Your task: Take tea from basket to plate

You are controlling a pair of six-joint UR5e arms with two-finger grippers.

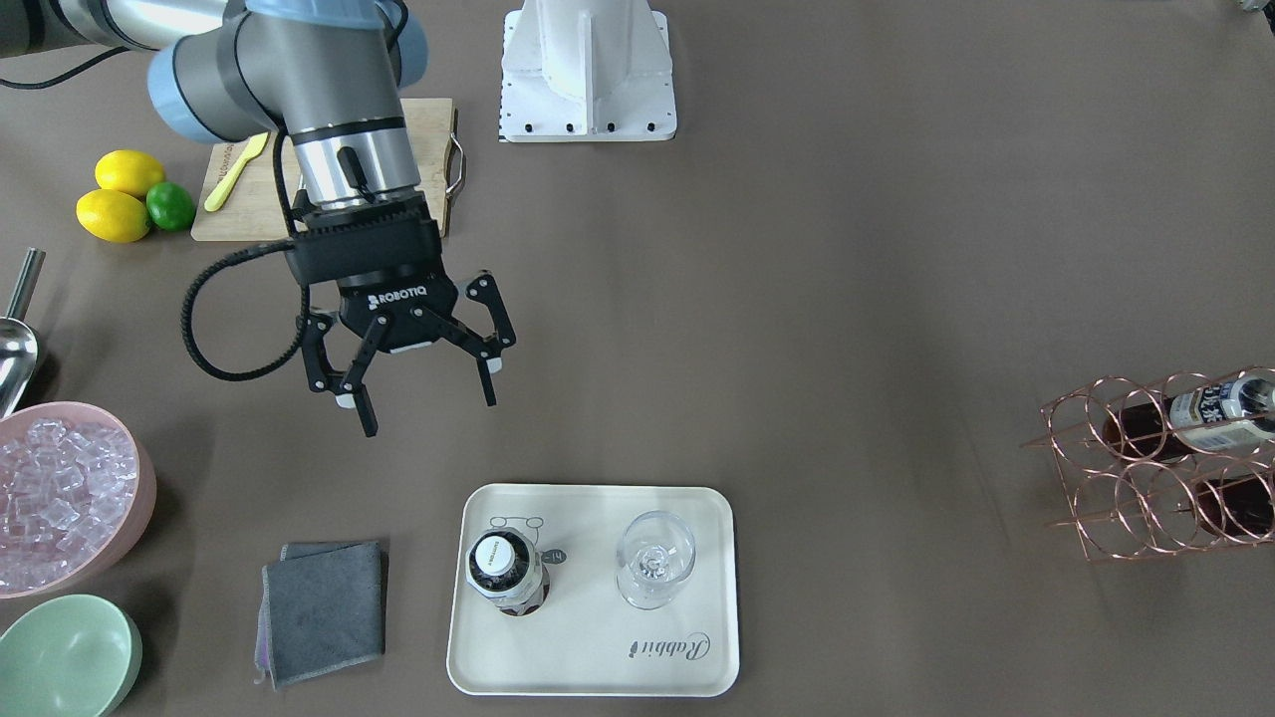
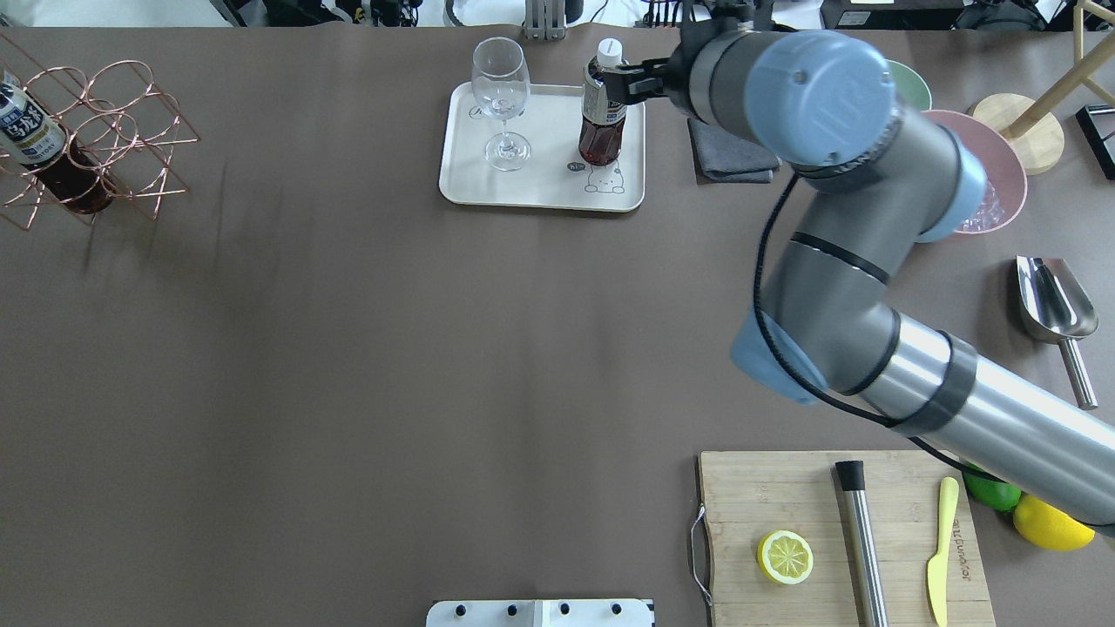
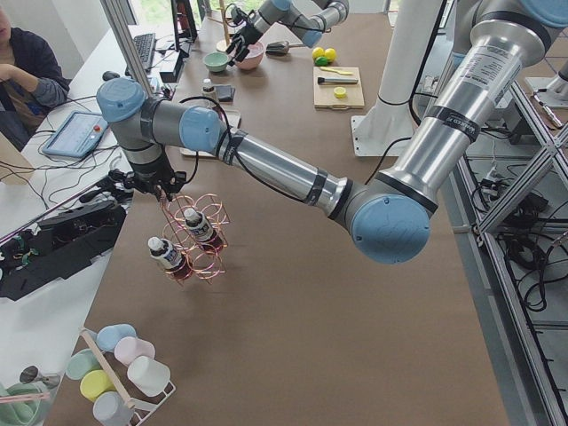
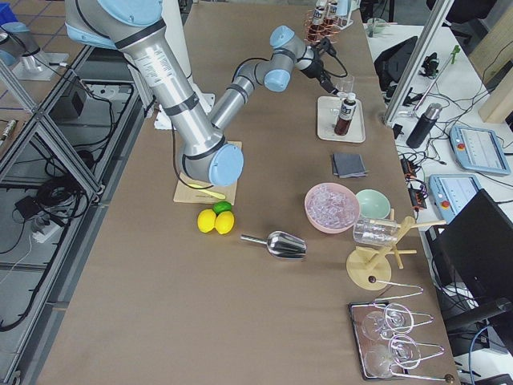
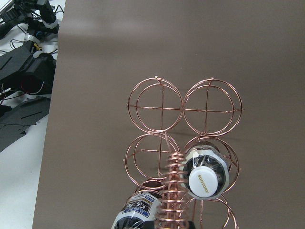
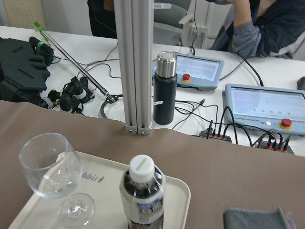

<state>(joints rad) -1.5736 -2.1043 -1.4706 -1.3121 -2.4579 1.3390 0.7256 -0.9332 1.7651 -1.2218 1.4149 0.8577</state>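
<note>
A tea bottle point(image 1: 508, 570) with a white cap stands upright on the cream plate point(image 1: 598, 657), next to the bear drawing. It also shows in the overhead view point(image 2: 601, 122) and the right wrist view point(image 6: 141, 195). My right gripper point(image 1: 428, 408) is open and empty, raised close beside the bottle, not holding it. The copper basket point(image 1: 1126, 478) hangs far off at the table's end with two more bottles point(image 5: 206, 174) in its cells. My left gripper point(image 3: 166, 191) holds the basket's coiled handle point(image 5: 171, 191). It is shut on the handle.
A wine glass point(image 1: 652, 568) stands on the plate beside the tea. A grey cloth point(image 1: 324, 607), a pink bowl of ice point(image 1: 60, 498) and a green bowl point(image 1: 65, 657) lie beyond the plate. A cutting board point(image 2: 836, 540), lemons and a metal scoop point(image 2: 1054, 305) are near the robot.
</note>
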